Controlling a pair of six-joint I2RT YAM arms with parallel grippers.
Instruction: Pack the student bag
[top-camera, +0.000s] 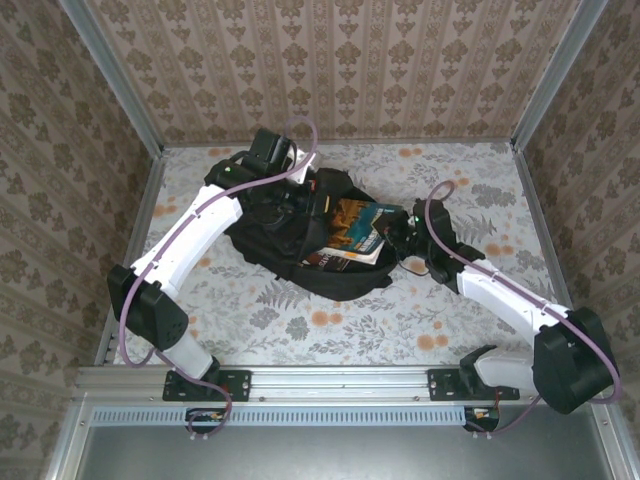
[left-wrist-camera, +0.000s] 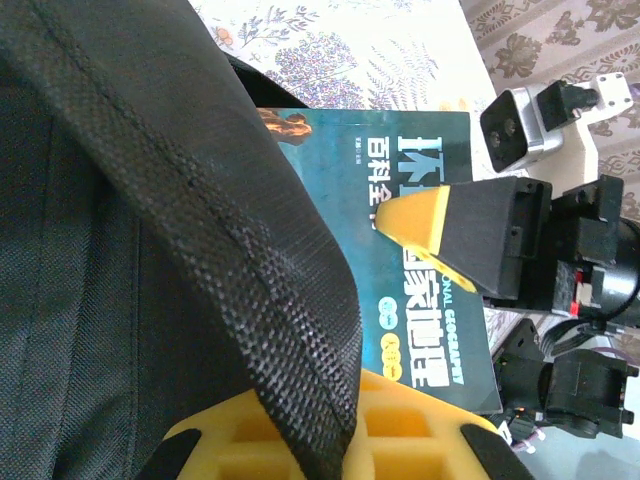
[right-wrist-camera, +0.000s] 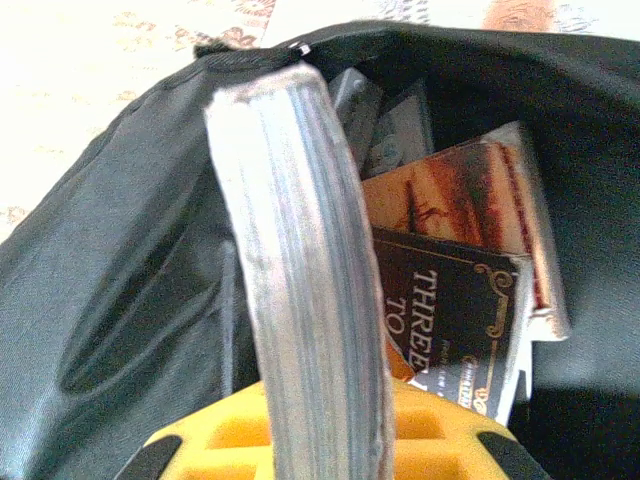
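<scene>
In the centre of the top view the student bag (top-camera: 300, 272) lies on the tabletop (top-camera: 450, 320), its rim pinched by your left gripper (top-camera: 288, 200) to hold the mouth open, while your right gripper (top-camera: 390, 235), clamped on the teal book (top-camera: 352, 225), angles it in beside the books inside (right-wrist-camera: 450, 300).

A large black soft fabric backpack (top-camera: 265, 250) lies flat just left of the frame's centre, slack and rounded, its mouth gaping toward the right; a teal-covered book (top-camera: 355, 225) sits half inside it and other books (right-wrist-camera: 450, 300) lie deeper in its dark interior
</scene>
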